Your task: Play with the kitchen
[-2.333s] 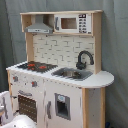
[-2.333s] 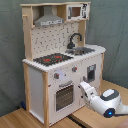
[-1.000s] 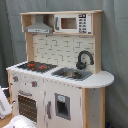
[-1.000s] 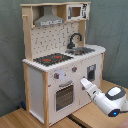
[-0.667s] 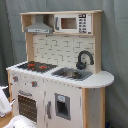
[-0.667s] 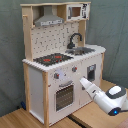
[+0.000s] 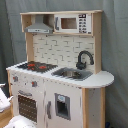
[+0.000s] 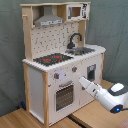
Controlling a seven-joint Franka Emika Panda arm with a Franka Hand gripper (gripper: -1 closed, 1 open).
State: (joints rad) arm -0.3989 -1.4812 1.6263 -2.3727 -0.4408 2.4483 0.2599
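Kitchen (image 8: 62, 60) stands upright in the middle of both exterior views, base on a light wooden desk (image 8: 20, 120) in the second exterior view, grey curtain (image 7: 115, 40) behind. Judged rigid, bulky panel build — too heavy and too big to lift as a whole, so handling means working its small moving parts. Likely hold points: oven door (image 8: 64, 96) via the bar handle (image 8: 65, 85) along its top edge, knobs (image 8: 56, 76) on the front panel above it, cupboard door (image 8: 91, 75) on the second exterior view's right, tap (image 8: 74, 39) over the sink (image 8: 82, 50), microwave (image 8: 75, 11) up beside the hood (image 8: 49, 20). Painted surfaces look smooth, probably a bit slippery for pinching; knobs and tap look like the most fragile bits, push gently. Hob (image 8: 52, 58) is flat, nothing to grip there.

Arm (image 8: 107, 97) comes in from the second exterior view's lower right, stretched low and angled up-left toward the front face. End effector (image 8: 82, 81) sits just beside the oven door's upper corner near the handle — contact cannot be told, but it is released, not clenched. In the first exterior view only a white part shows at the bottom left edge, too unclear to name
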